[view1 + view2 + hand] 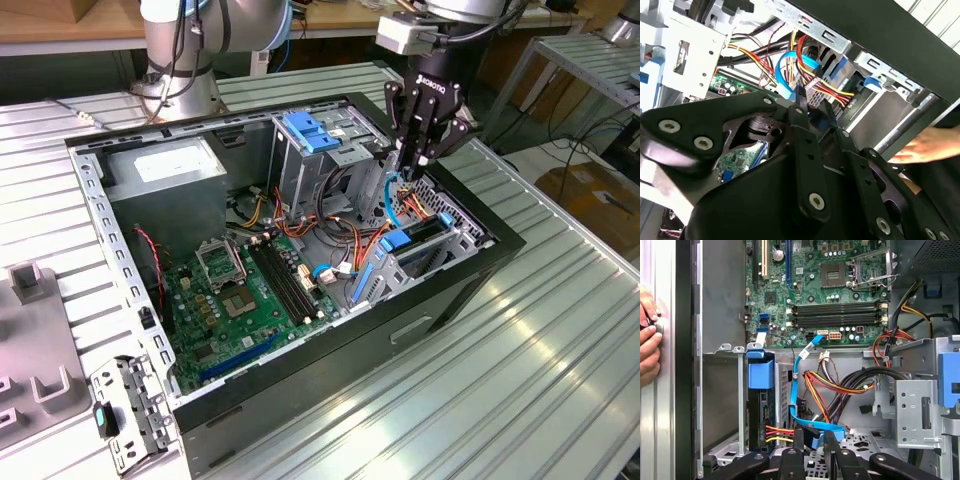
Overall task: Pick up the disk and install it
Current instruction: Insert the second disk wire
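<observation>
The disk (398, 241) in its bright blue carrier stands on edge in the drive bay at the exterior view's right end of the open computer case (400, 330). In the first wrist view its blue carrier end (760, 375) sits between the bay's metal walls. My gripper (412, 165) hangs over the case just behind that bay, apart from the disk. In both wrist views the fingertips (799, 437) stand part open with a light blue flat data cable (802, 357) just beyond them (812, 107). The cable rises in a loop (392, 190) near the fingers.
A person's hand (647, 335) (925, 147) is beyond the case's outer edge beside the bay. A tall metal cage with a blue latch (310, 130), bundles of orange and yellow wires (840, 387) and the motherboard (250, 290) surround the gripper. A loose metal bracket (125, 410) lies on the table.
</observation>
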`<state>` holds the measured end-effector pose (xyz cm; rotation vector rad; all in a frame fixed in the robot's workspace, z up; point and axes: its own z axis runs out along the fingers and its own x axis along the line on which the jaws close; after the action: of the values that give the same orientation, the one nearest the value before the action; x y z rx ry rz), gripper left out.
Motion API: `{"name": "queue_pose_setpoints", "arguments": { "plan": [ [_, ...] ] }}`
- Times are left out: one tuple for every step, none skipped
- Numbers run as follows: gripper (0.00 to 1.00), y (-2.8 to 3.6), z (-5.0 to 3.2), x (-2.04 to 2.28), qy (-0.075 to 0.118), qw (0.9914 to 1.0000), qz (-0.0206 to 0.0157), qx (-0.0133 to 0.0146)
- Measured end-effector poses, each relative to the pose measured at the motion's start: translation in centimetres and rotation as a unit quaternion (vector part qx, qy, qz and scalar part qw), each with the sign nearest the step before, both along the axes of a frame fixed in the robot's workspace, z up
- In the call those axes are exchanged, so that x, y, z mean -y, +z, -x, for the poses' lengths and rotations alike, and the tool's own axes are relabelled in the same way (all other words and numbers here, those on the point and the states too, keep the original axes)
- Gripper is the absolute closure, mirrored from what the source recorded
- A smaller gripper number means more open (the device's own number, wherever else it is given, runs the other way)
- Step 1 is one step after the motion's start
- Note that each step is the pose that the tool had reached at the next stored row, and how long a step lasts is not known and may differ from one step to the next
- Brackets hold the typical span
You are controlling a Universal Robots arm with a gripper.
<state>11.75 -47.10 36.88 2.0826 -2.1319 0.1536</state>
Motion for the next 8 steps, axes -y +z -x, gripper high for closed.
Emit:
{"name": "queue_pose_setpoints", "arguments": {
  "plan": [
    [0.7,0.0,0.0,0.0,0.0,1.0,0.0012,0.0],
    [0.78,-0.01,0.0,0.0,0.0,1.0,0.0023,0.0],
    [0.78,0.0,0.0,0.0,0.0,0.99999,0.0043,0.0],
    [0.79,-0.01,0.0,0.0,0.0,0.99998,0.0059,0.0],
    [0.79,-0.01,0.0,0.0,0.0,0.99997,0.0074,0.0],
    [0.79,-0.01,0.0,0.01,0.0,0.99996,0.0088,0.0],
    [0.79,0.0,0.0,0.01,0.0,0.99995,0.01,0.0],
    [0.79,0.0,0.0,0.01,0.0,0.99994,0.0111,0.0]
  ]
}}
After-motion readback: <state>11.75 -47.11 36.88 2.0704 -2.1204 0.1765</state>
